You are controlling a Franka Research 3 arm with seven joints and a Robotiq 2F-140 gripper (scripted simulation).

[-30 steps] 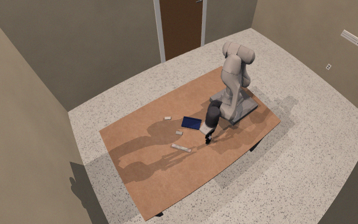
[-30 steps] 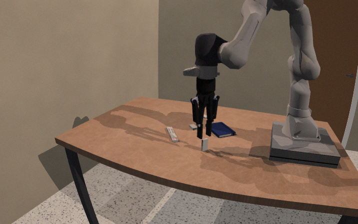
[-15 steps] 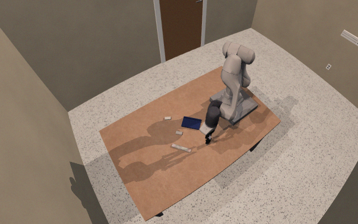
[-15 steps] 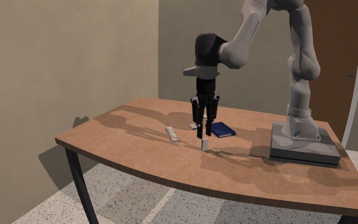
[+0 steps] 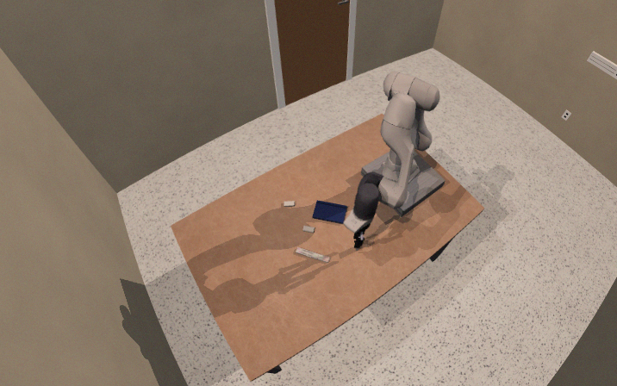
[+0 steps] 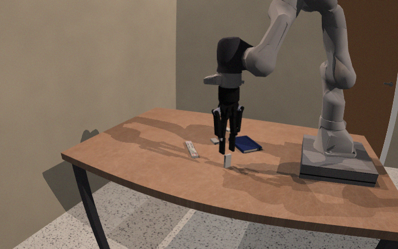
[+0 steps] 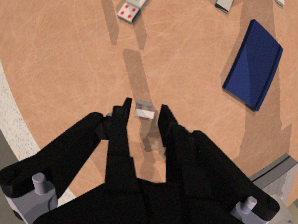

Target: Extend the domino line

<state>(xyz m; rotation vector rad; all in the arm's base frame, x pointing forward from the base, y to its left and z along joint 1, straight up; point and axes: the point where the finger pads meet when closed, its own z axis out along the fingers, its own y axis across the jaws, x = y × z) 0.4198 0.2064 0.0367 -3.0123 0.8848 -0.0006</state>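
Observation:
A domino stands upright on its short end on the table; faint reddish marks show on its side away from the arm in the wrist view. My gripper points down just above it, fingers partly open, with nothing held. The line of dominoes lies face up; its near end shows four red pips. A pale domino lies flat beyond the line, and another lies farther off. Their pips are not readable.
A dark blue book lies between the flat dominoes and the arm's base. The brown table carries everything. Arm shadows fall across the line and the standing domino's surroundings.

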